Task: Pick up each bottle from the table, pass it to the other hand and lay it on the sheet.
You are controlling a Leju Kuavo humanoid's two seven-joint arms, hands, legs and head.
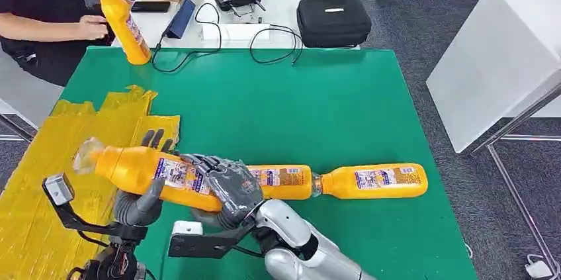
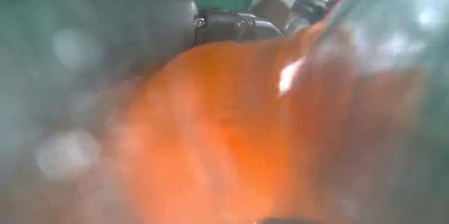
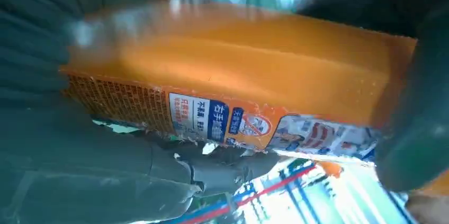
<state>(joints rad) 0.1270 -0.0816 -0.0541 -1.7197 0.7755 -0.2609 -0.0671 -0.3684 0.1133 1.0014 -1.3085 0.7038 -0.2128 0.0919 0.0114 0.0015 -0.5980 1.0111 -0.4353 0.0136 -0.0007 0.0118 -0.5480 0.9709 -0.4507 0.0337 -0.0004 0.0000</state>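
Your right hand grips one orange bottle at seven o'clock on the green worktop: right hand fingers wrapped over its label, left hand open underneath, beside the yellow sheet. Two more bottles lie at five o'clock.

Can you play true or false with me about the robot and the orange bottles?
1. The robot's right hand is wrapped around an orange bottle. True.
2. That bottle is standing upright on the green table. False: it is held on its side, above where the table meets the yellow sheet.
3. Two more bottles lie on the table to the robot's right. True.
4. The person's bottle is lying flat. False: it stands tilted near the table's far corner, beside the person's hand.
5. The left hand is far away from the held bottle. False: its fingers reach up around it from below.
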